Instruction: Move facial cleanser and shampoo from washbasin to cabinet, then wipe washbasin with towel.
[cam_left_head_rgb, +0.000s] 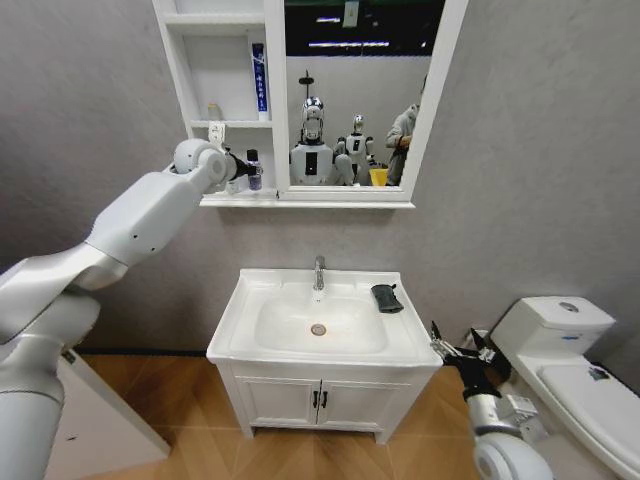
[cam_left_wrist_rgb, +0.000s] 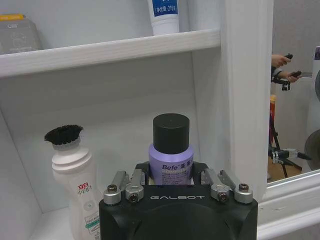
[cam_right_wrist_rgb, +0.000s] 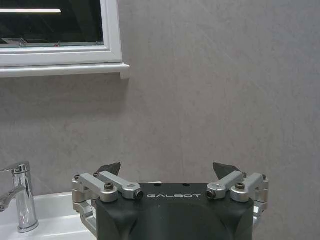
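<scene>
Grey textured wall backs a small bathroom corner, with wood-pattern flooring below. On that wall hangs the cabinet, white, with open shelves on its left side and a tall mirror on its right. Below it stands the washbasin, a white rectangular sink with a chrome tap at the back, set on a white two-door vanity cupboard. A white toilet sits to the robot's right.

The left gripper is raised to the cabinet's lowest open shelf. In the left wrist view its jaws are closed around a purple bottle with a black cap, labelled "Befe", which stands upright between them, close to the shelf's right wall. Whether the bottle's base touches the shelf cannot be told. Just beside it on the same shelf stands a white bottle topped with a black brush head. On the shelf above stands a white-and-blue tube, upright.

The towel, a dark folded cloth, lies on the washbasin's flat rim to the right of the tap.

The right gripper hangs low beside the washbasin's front right corner, its jaws spread wide and empty.
</scene>
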